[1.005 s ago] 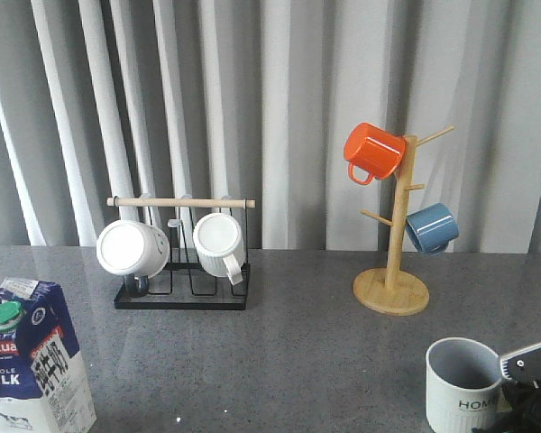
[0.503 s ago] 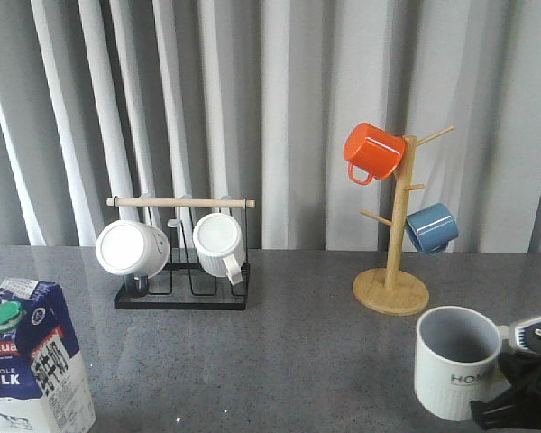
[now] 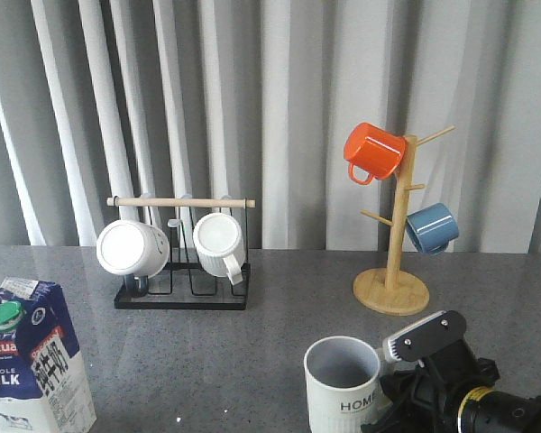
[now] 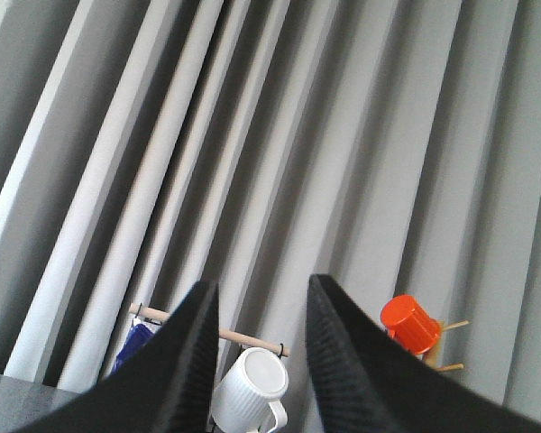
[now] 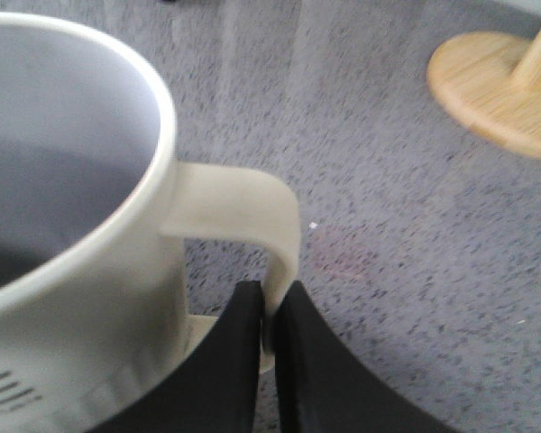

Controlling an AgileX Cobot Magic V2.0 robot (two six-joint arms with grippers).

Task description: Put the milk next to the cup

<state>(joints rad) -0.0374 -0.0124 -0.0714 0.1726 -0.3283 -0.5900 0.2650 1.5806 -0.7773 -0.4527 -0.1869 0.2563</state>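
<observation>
Front view showed the right gripper low at the near right of the grey table, clamped on the handle of the cup, an off-white ribbed mug with a grey-blue inside and dark lettering on its wall. The cup stood upright just to the left of the fingers, its mouth open to the ceiling; whether its base touched the table could not be told, since the lower edge was cut off. In the right wrist view the two dark fingers pinched the lower part of the cup's handle between them, with hardly any gap left.

The milk, a blue and white carton with a green round cap, stood upright at the near left corner of the table, well apart from the right fingers and from the cup.

Beyond the right fingers and slightly to their right stood the wooden mug tree, bearing an orange mug and a blue mug. Farther left, a black wire rack held two white ribbed mugs.

The left gripper appeared only in the left wrist view, its fingers spread apart with nothing between them, pointed at the grey curtain.
</observation>
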